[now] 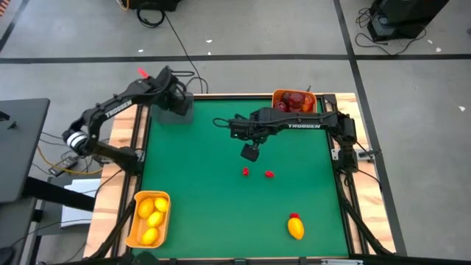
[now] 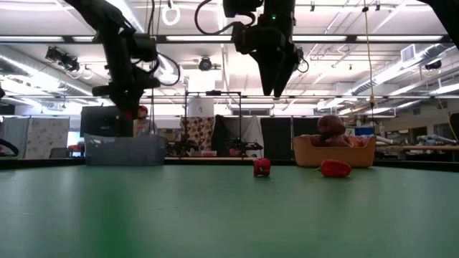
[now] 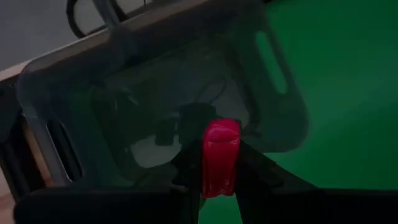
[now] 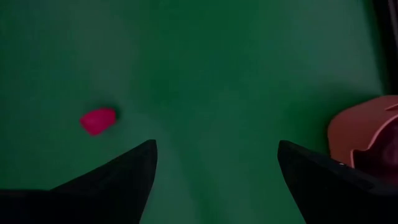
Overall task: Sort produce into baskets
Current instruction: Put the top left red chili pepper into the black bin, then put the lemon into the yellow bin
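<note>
Overhead, the green worktop sits in a pale wooden frame on a grey floor crossed by dark tape lines and loose cables. At the far left, the left tool hangs directly over the dark grey translucent tray in the worktop's far left corner, its fingers pinching a small bright red piece upright between them. Well toward the near edge from that tool, an orange bin holds yellow lemons.

Further right, the right tool hovers high above the middle of the worktop with its fingers spread wide and nothing between them. Just below it, toward the near edge, lie two small red pieces, apart from each other on the bare green. Behind that tool a second orange bin holds dark red fruits. Near the front right, a yellow lemon lies with a small red piece against its far end.

The low view shows a large workshop behind: ceiling strip lights, benches, racks and equipment.
</note>
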Motion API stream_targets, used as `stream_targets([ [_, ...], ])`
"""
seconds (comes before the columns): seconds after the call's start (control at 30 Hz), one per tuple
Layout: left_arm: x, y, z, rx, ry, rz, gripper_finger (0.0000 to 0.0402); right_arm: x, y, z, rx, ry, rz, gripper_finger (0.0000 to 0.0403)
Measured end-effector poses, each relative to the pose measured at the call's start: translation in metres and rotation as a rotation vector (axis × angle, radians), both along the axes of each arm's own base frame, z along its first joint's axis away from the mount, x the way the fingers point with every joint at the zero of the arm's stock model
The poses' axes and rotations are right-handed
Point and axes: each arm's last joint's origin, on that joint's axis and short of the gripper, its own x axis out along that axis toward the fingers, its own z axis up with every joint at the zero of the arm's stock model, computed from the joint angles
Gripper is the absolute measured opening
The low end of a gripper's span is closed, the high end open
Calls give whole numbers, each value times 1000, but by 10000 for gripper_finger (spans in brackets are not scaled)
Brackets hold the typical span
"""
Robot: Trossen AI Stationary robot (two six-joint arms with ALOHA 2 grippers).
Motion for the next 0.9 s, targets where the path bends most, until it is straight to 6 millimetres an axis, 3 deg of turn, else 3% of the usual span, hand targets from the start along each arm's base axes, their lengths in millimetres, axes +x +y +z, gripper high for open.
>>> stream_targets([
  [0.3, -8, 19, -9, 16, 20, 11, 81, 1, -5, -14, 48, -27, -115, 345],
  [0.6, -8, 26, -6, 70, 5, 8, 154, 0, 0, -49, 128, -22, -194, 345],
  [0.9, -7, 26, -5, 82, 1, -41, 187, 2, 3, -60, 135, -52, -201, 345],
])
